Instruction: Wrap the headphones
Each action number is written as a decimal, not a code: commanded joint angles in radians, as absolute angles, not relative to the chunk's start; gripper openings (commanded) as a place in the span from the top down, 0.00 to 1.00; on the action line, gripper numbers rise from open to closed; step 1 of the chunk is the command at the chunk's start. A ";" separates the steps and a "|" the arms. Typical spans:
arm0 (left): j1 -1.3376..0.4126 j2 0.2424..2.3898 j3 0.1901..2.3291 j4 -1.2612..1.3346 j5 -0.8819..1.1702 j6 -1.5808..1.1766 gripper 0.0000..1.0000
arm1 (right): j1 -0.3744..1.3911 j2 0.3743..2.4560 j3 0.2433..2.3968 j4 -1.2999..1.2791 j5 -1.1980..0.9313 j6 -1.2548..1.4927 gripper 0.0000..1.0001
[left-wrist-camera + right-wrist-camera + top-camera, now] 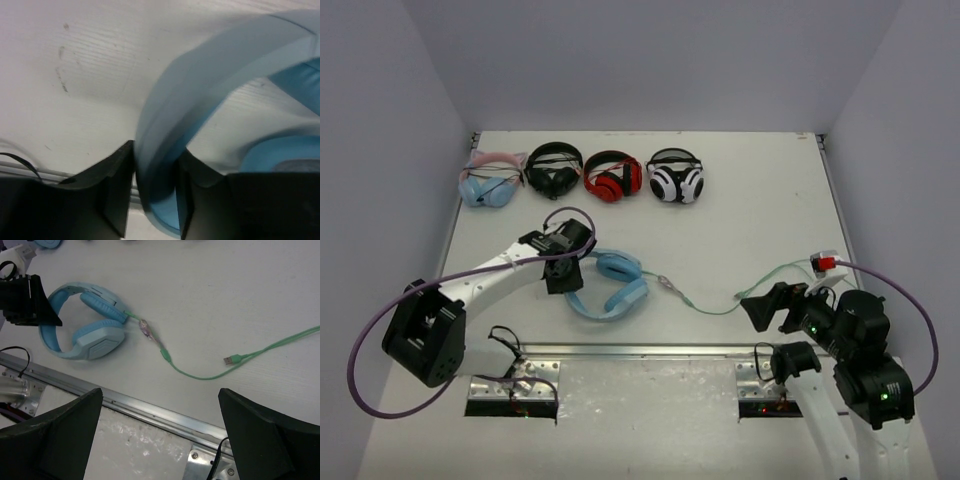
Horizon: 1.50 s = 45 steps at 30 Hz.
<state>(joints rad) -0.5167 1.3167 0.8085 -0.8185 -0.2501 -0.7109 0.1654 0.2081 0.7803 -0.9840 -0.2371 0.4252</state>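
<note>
Near the desk's [740,220] front edge, the right fingers [767,303] gape wide and empty by the pale-green cable [200,376]. Farther, left of centre, the headphones [95,337] lie flat, with the band to the left and the cups and cable pointing right. The left fingers [563,278] pinch the headband.

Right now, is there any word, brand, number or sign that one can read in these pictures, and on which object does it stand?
No text can be read in any view.
The headphones: plain blue shells, no print visible.
Cable plug: no legible sign.
Four other pairs in the far row: too small to read any marking.
</note>
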 commanded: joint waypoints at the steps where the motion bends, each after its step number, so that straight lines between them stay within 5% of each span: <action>1: -0.528 1.322 0.816 -0.761 -0.290 -0.732 0.70 | 0.169 0.187 0.776 -0.963 -0.278 0.396 0.01; 3: -0.541 1.313 0.836 -0.793 -0.313 -0.735 0.99 | 0.169 0.187 0.772 -0.960 -0.288 0.393 0.01; 4: -0.549 1.287 0.851 -0.808 -0.342 -0.735 0.99 | 0.169 0.189 0.769 -0.956 -0.296 0.393 0.01; 13: -0.607 1.043 1.090 -1.002 -0.362 -0.580 1.00 | 0.170 0.095 0.472 -0.493 -0.739 0.559 0.01; 17: -0.607 0.968 1.179 -1.057 -0.279 -0.539 1.00 | 0.169 0.104 0.361 -0.209 -0.706 0.604 0.01; 25: -0.607 0.927 1.415 -1.189 -0.201 -0.515 1.00 | 0.192 0.458 0.175 0.366 -0.856 0.667 0.08; 34: -0.609 0.977 1.614 -1.247 -0.233 -0.517 1.00 | 0.391 0.617 0.199 0.431 -0.838 0.563 0.17; 42: -0.607 1.031 1.660 -1.229 -0.210 -0.505 1.00 | 0.393 0.447 0.173 0.327 -0.283 0.635 0.13; 45: -0.607 1.034 1.663 -1.220 -0.195 -0.505 1.00 | 0.393 0.398 0.185 0.385 -0.296 0.633 0.10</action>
